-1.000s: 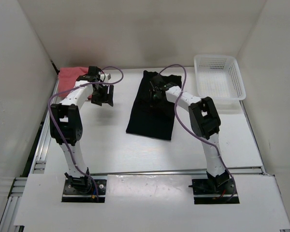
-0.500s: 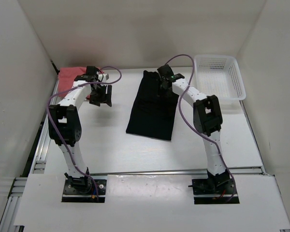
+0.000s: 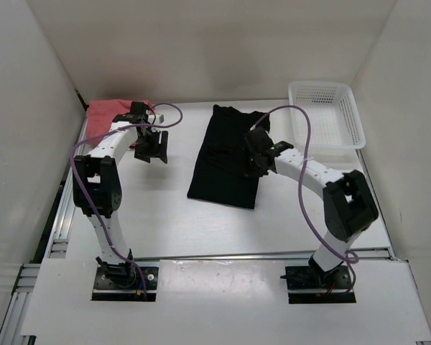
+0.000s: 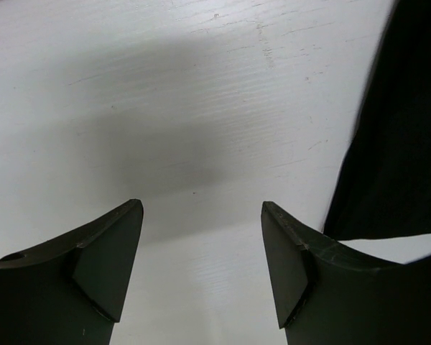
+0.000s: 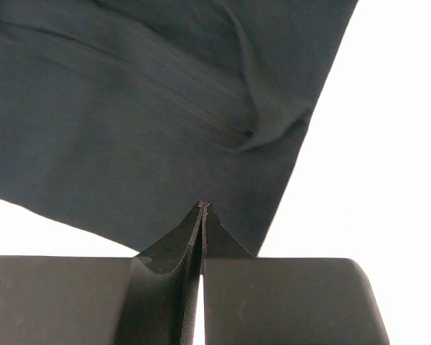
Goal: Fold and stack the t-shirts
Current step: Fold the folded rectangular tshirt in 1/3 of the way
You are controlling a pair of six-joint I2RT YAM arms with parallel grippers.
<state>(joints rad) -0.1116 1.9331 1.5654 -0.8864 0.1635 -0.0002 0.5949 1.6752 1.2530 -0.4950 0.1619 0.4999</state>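
Possibly the right jaws, shut mid-frame over the black t-shirt [image 3: 226, 154], snag and rumple its fold. Meanwhile the left jaws gape wide over the counter [image 3: 172, 212] — pinning nothing.

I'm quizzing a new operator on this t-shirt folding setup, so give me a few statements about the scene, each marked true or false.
1. The left end effector is open, with bare table under it. True.
2. The right end effector is wide open. False: its fingers are shut together, above the black t-shirt.
3. The black t-shirt lies in the white basket. False: it lies flat on the table as a long folded strip, to the left of the basket.
4. The pink t-shirt sits at the table's far left corner. True.
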